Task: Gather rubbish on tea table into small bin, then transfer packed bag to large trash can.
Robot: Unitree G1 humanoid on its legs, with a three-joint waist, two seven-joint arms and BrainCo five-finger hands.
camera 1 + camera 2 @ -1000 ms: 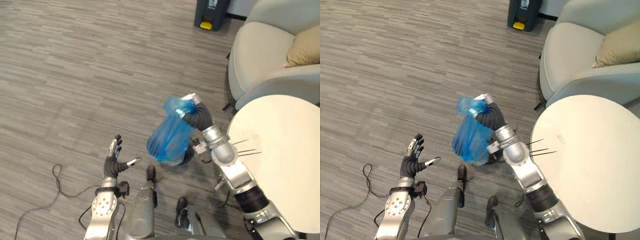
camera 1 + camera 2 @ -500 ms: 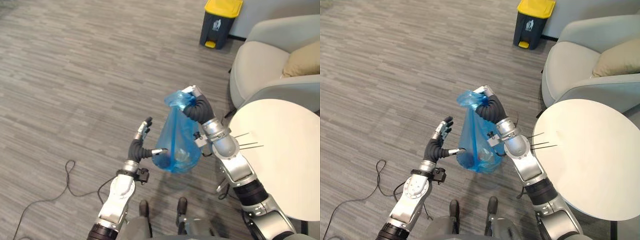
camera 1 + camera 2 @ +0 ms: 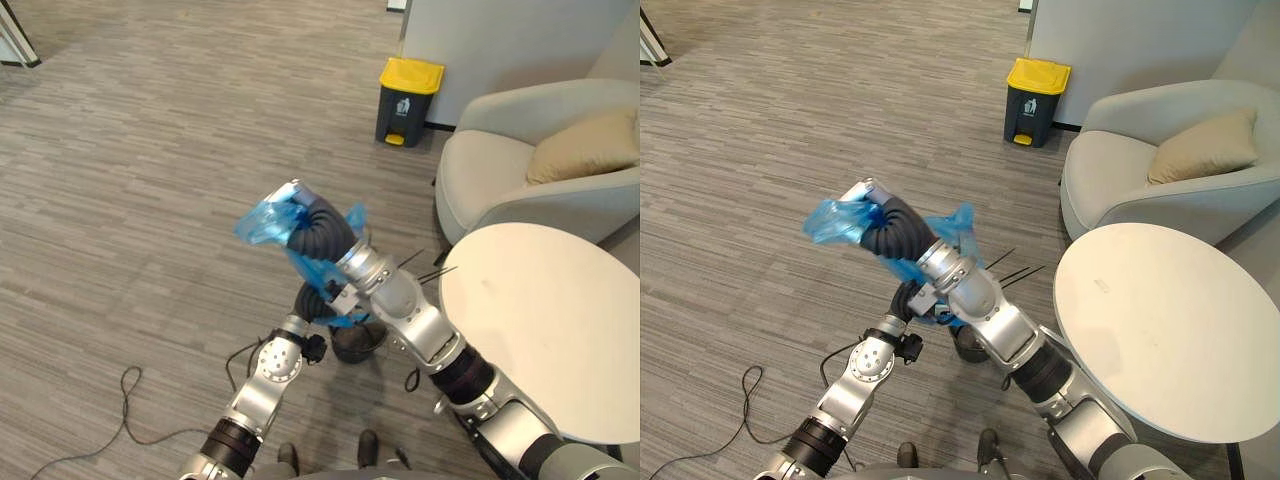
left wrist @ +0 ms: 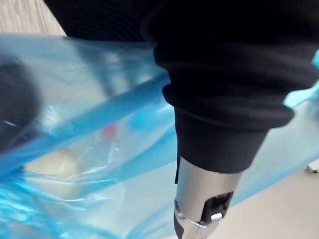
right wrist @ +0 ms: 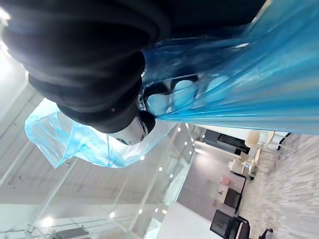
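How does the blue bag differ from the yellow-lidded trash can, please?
The blue bag is soft, crumpled and see-through; the trash can is rigid and dark with a yellow lid. The bag hangs in the air, its neck gripped by the right robot hand; the can stands upright on the floor beside the armchair. Neither touches the round table.
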